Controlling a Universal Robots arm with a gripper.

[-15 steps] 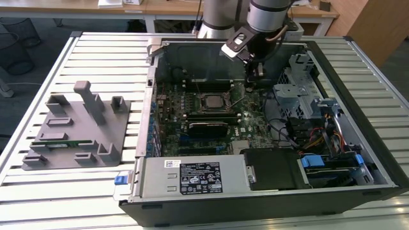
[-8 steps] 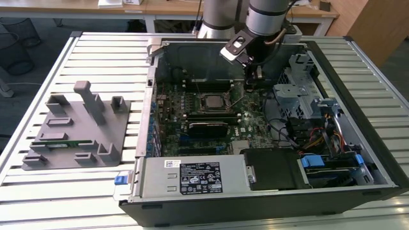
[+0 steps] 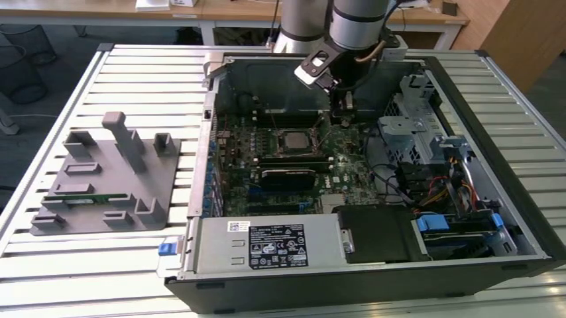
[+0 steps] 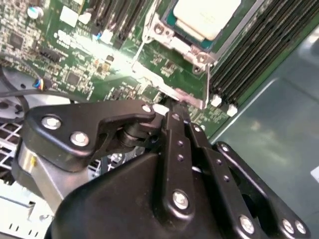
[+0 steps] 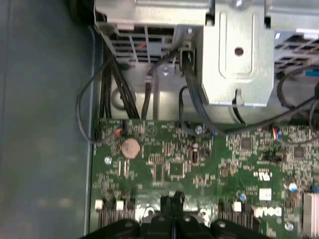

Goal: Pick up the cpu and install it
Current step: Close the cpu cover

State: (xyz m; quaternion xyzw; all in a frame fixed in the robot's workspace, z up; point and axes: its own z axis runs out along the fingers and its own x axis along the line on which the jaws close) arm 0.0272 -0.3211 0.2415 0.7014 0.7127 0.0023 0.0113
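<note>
Fingers: your gripper has its fingertips pressed together, with nothing between them.
Cpu: you see the cpu lying silver side up inside the socket frame, well apart from the fingertips.
Under the fingers: the green motherboard, just beside the socket frame's edge.
Surroundings: you are working inside the open computer case.

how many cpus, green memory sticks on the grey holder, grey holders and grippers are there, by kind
cpu: 1
memory stick: 1
grey holder: 1
gripper: 1
total: 4
</note>
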